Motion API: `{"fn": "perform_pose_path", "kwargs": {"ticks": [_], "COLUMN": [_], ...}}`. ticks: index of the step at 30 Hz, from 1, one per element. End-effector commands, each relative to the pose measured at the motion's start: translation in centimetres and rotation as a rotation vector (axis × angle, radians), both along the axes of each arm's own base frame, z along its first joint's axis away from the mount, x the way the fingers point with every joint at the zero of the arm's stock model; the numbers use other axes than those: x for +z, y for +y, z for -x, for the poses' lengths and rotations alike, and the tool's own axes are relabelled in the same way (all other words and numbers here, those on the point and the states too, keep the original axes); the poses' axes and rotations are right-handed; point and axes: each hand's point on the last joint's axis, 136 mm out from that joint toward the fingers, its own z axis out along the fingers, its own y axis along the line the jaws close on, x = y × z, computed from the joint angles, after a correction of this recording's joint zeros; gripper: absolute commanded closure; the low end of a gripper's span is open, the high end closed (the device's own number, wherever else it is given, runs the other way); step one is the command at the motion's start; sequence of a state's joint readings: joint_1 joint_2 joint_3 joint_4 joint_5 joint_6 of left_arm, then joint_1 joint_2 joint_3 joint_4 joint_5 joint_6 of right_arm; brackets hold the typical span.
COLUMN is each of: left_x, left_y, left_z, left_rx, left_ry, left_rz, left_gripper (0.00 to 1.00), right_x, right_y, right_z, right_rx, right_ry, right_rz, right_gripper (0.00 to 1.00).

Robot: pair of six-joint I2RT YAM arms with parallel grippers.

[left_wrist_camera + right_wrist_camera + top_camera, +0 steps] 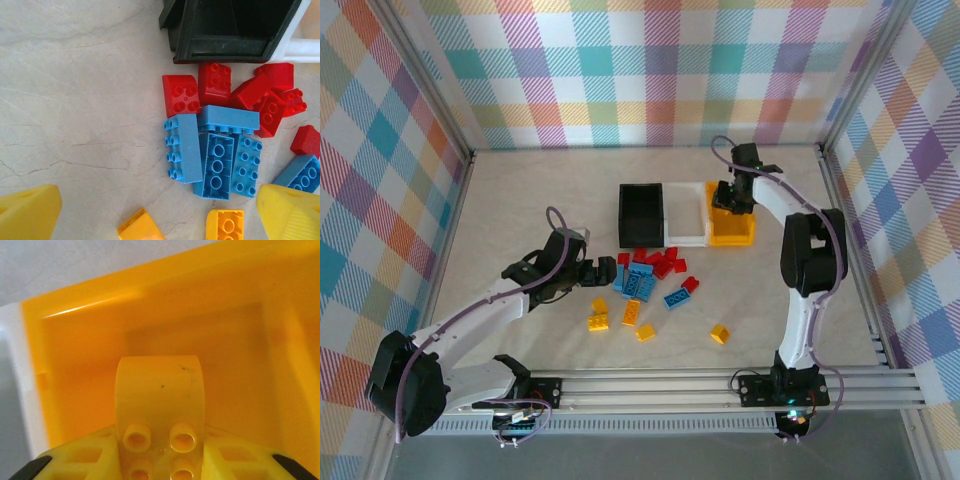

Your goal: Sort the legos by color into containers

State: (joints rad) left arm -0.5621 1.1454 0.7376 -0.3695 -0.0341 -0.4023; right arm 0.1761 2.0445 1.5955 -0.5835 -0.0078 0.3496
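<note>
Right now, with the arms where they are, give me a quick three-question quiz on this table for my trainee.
1. True or false: the right gripper holds a red brick.
2. Fill in: the bin between the black bin and the yellow bin is ____.
3. The left gripper is: A open above the blue bricks and red bricks, B shut on a blue brick, C inside the black bin.
Key: 1 false, it holds a yellow brick; 2 the white bin; 3 A.
</note>
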Motion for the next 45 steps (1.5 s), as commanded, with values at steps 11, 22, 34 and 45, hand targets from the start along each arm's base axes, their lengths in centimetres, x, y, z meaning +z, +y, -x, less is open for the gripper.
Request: {"fn": "perform_pose_path", "kwargs": {"ticks": [11, 22, 34, 45], "left_x": [-0.1, 0.4, -0.8, -1.8], "left_y": [1.3, 0.2, -1.4, 0.2], "left_z": [0.7, 0.4, 0.2, 0.8], "left_rx": [0.012, 0.002, -0.024, 0.017], "left_ry": [0.007, 0.004, 0.038, 0.009], "left_rz": [-0.008, 0.058, 0.109, 0.069], "left_gripper": [0.00, 0.00, 0.00, 0.00], "right_x": [-1.4, 7.8, 4.2, 0.5], "right_y": [0.4, 3.1, 3.2, 4.5], "right_z": [0.4, 7.9, 16.2, 12.9], "right_rx": [0.024, 0.161, 0.183, 0.144], "right_ry": [0.051, -0.107, -0.073, -0.007], "right_rz": [-0.013, -0.039, -0.095, -0.111], "right_gripper": [0.51, 0.42, 0.52, 0.50]}}
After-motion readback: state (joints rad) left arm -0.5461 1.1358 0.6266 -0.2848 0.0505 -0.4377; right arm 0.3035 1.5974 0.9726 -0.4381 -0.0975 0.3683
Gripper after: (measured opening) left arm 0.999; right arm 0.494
